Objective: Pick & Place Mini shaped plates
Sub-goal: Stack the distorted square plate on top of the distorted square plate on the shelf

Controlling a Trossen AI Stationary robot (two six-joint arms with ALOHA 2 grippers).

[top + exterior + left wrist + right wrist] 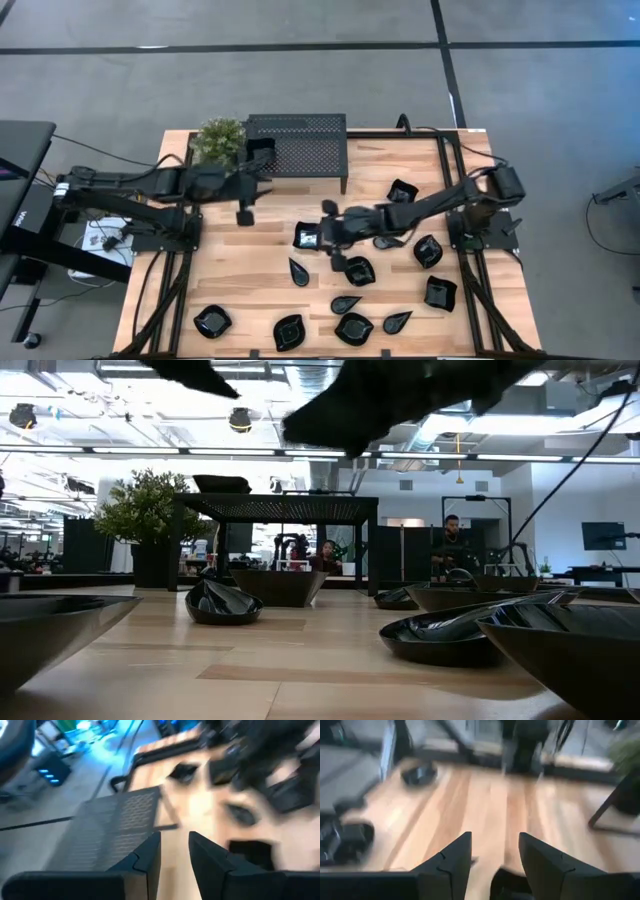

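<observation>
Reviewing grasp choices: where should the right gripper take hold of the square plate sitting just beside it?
Judging from the high view, pinch one raised rim edge of the square plate from above; it lies flat and shallow. The right gripper, fingers open, is nearest. Left gripper is moving by the stand.

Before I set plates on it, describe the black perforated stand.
The perforated stand is a low black table of punched metal mesh on thin legs, upright at the table's far edge beside a potted plant. One black dish sits on its left end. The left gripper hangs just before it, not touching.
</observation>
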